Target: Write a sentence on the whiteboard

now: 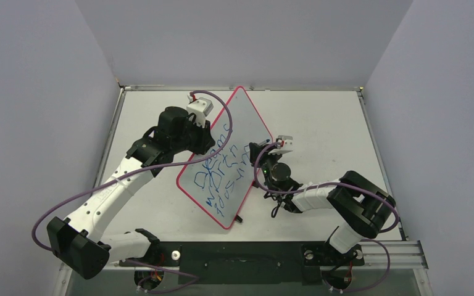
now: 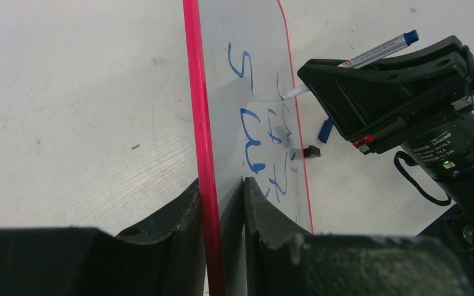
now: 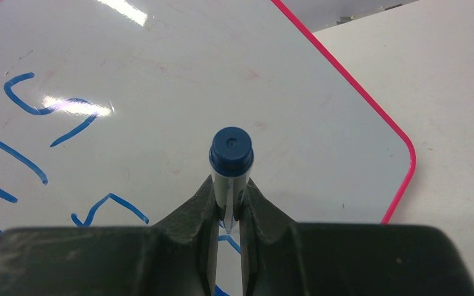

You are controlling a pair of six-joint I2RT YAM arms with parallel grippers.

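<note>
Dark left fingers (image 2: 179,228) fill the bottom of the left wrist view, closed narrow on the red-pink rim (image 2: 200,123) of the whiteboard (image 1: 247,123). It stands propped on edge near the middle of the surface (image 1: 327,117), with one corner toward the far edge and one toward the near edge. That grip looks meant to brace the board upright so it neither slides nor tips under pen pressure.

Right fingers (image 3: 199,213) pinch a blue-capped marker (image 3: 231,154) by its barrel. The cap end faces the wrist camera, so the tip points squarely at the board's face. Seen from the left wrist, the tip seems to meet the board close to the rim farther from the left fingers.

Blue, the sentence (image 1: 221,169) runs in three uneven lines across the board. The pen sits near their end, so I judge the writing well on, perhaps at its last letters.
</note>
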